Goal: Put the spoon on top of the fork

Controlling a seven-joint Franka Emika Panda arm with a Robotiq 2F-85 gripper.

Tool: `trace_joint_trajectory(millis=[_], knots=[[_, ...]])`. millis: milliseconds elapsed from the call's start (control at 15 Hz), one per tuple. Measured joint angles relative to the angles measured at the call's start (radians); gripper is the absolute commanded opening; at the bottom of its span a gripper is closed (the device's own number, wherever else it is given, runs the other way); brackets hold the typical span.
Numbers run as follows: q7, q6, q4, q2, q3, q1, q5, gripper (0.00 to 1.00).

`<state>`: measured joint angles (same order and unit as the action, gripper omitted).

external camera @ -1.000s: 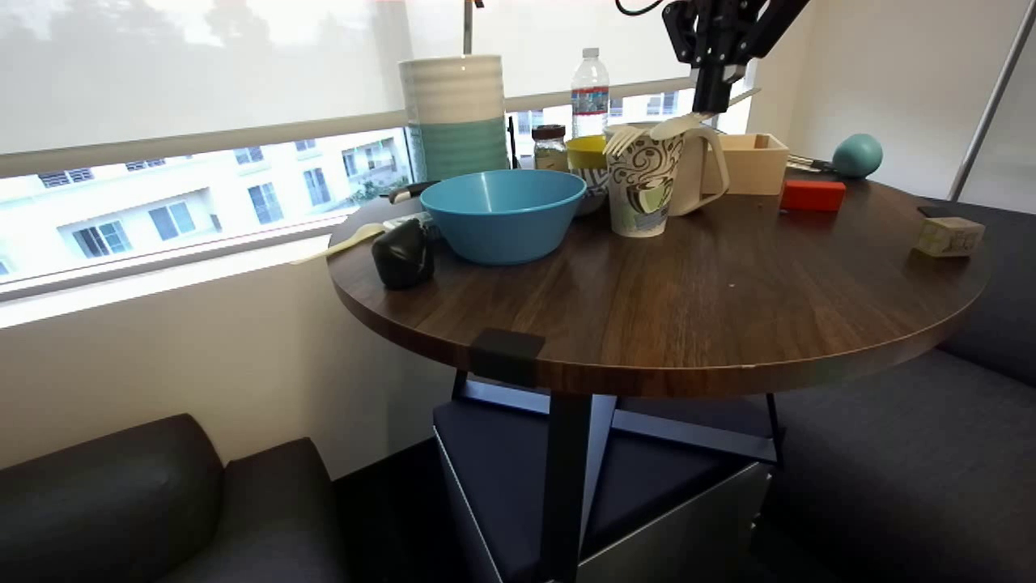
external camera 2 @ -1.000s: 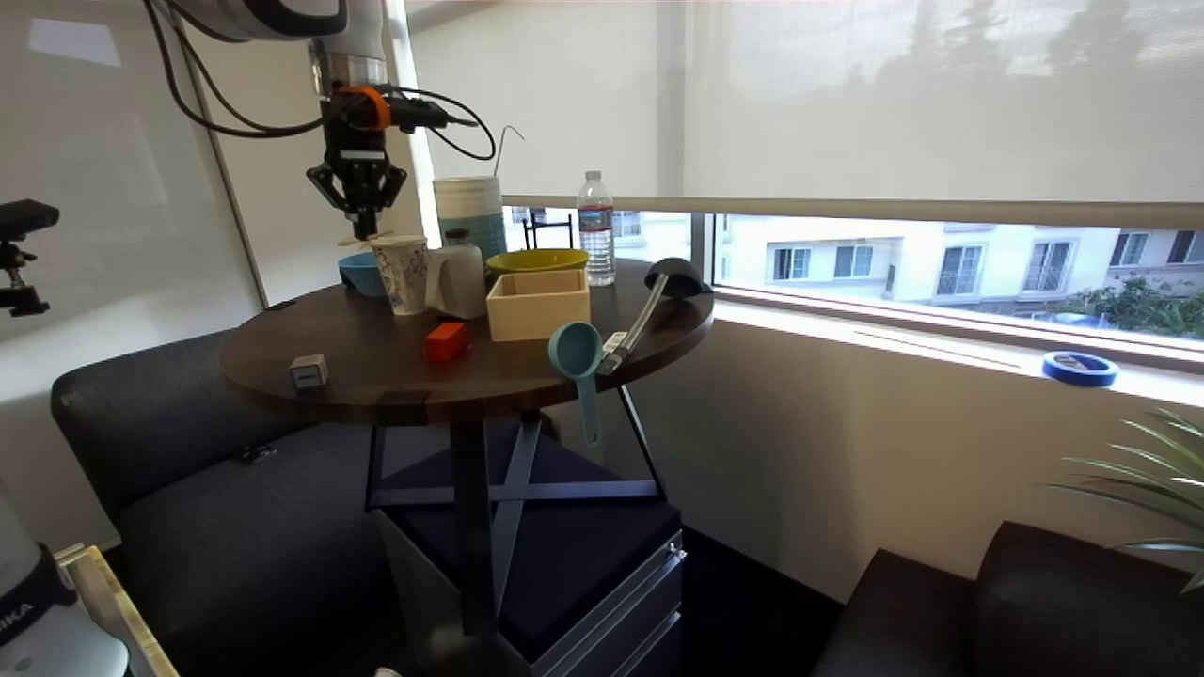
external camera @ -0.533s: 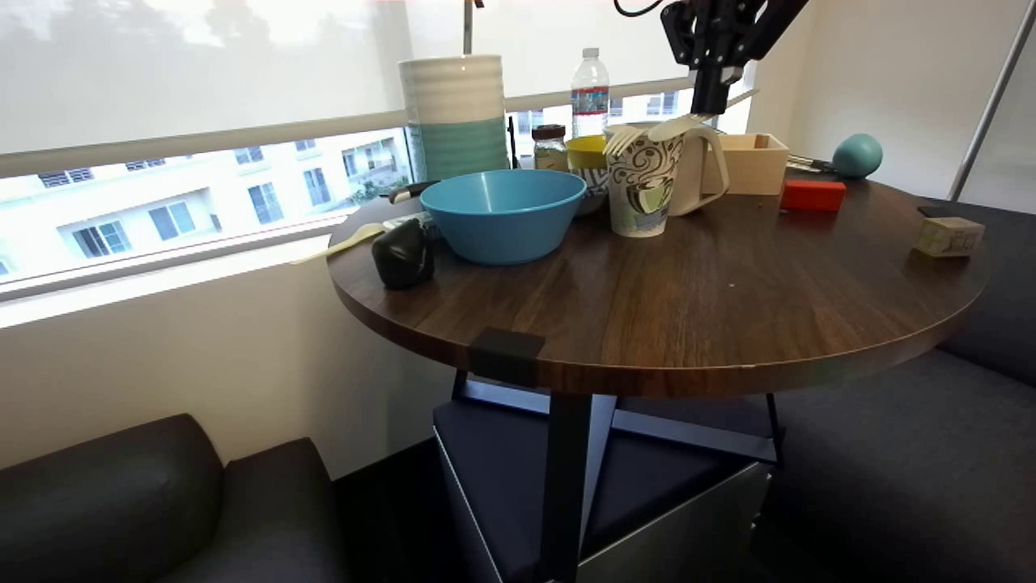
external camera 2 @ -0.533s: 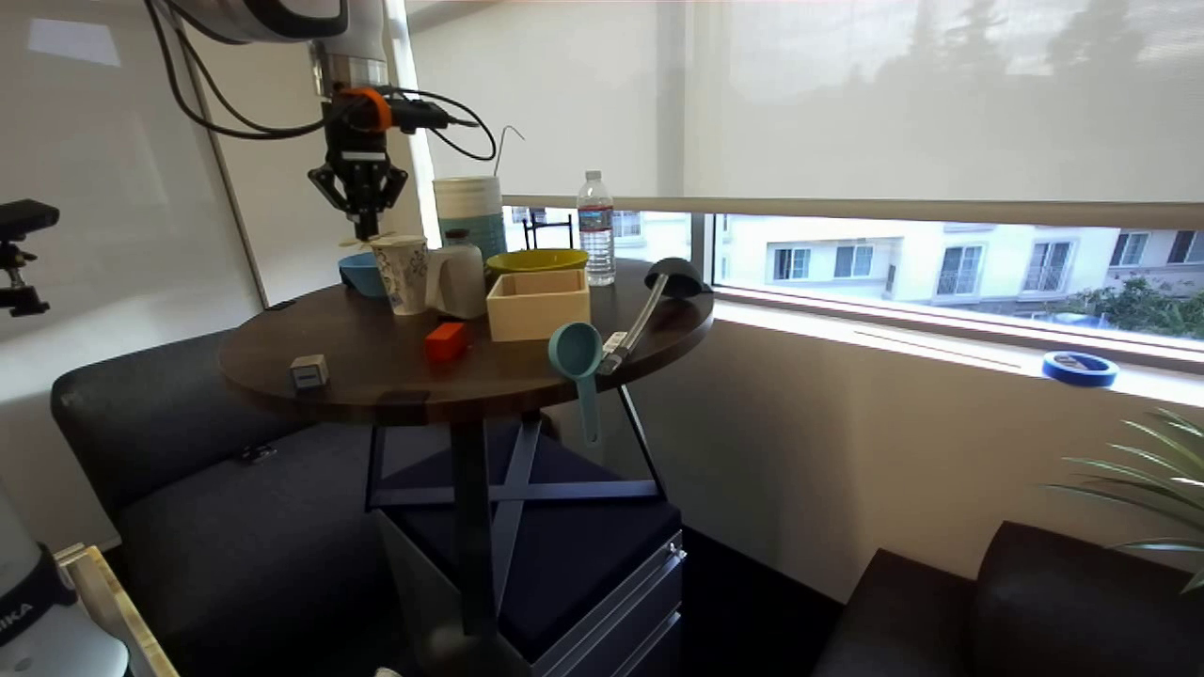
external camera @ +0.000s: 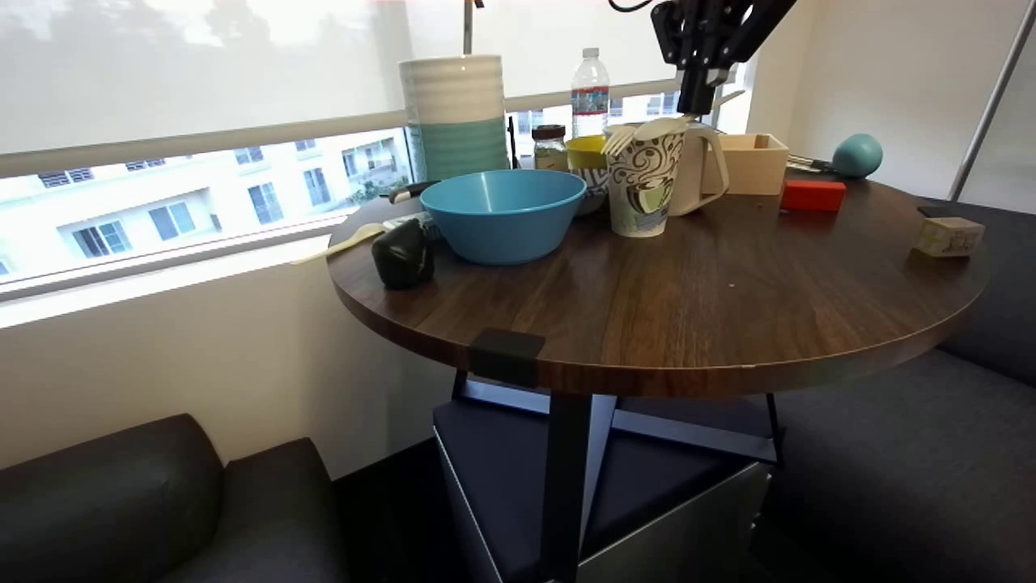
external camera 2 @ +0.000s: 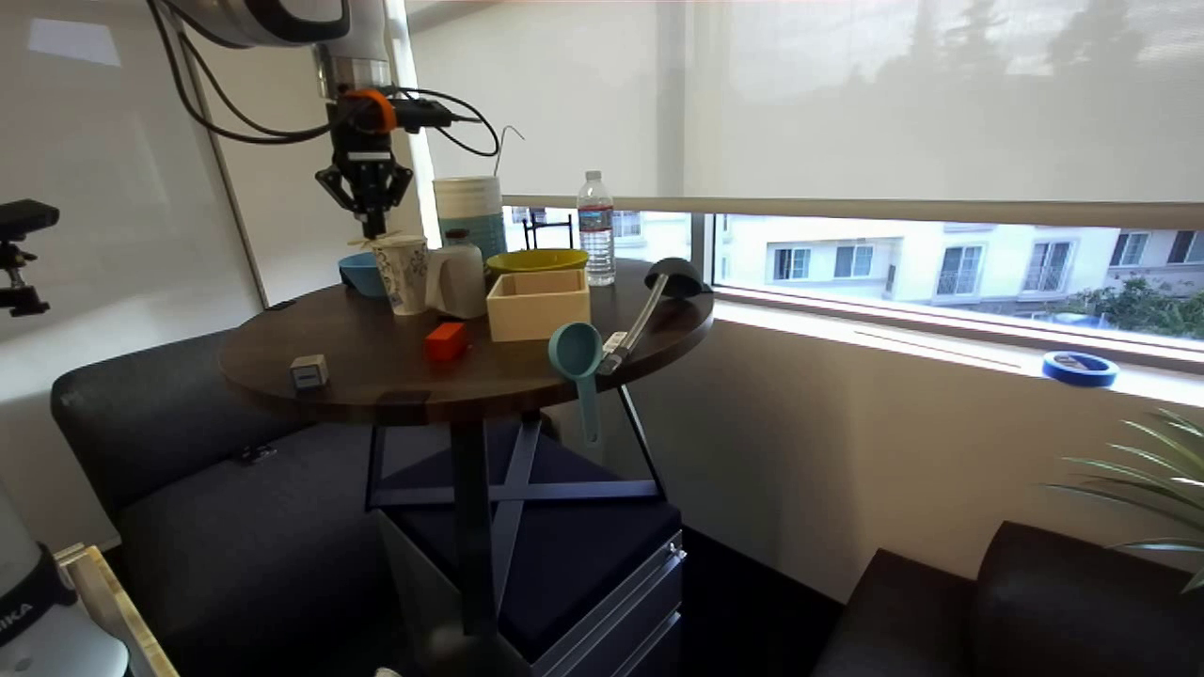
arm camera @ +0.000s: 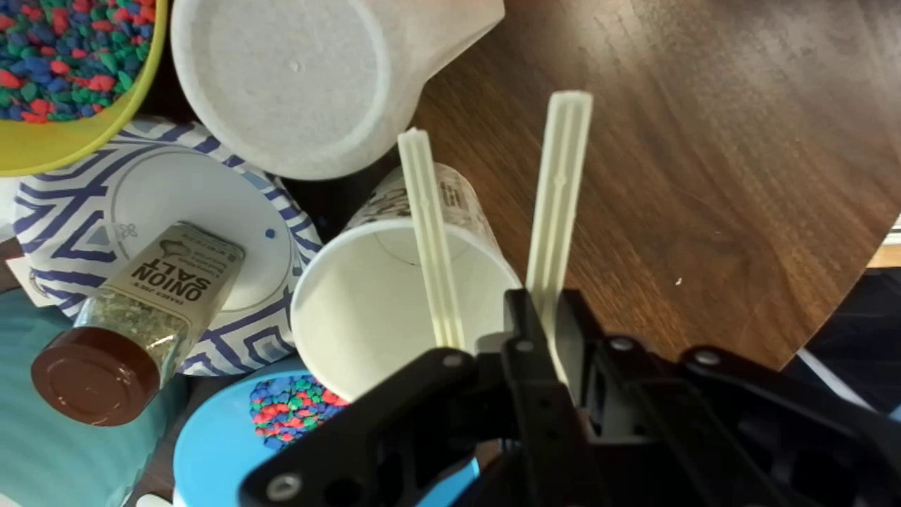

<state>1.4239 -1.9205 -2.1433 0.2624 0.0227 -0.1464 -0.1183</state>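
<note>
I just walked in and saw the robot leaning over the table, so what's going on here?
The robot arm has a pale spoon gripped between its fingers, by the mouth of a patterned paper cup. A fork lies across that mouth. The spoon seems meant for on top of it but isn't released yet; whether they touch is hard to tell.

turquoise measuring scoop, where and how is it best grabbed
Grip the turquoise measuring scoop by its handle, probably best approached from outside the table edge. In an exterior view the handle is slim and hangs down past that edge, while the round head appears close beside the ladle handle, likely leaving less room there.
</note>
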Motion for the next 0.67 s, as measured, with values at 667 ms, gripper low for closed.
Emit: trace_joint_trajectory(millis=[667], knots=[[0.0, -0.034, 0.0, -0.013, -0.001, 0.0, 0.0, 0.03]])
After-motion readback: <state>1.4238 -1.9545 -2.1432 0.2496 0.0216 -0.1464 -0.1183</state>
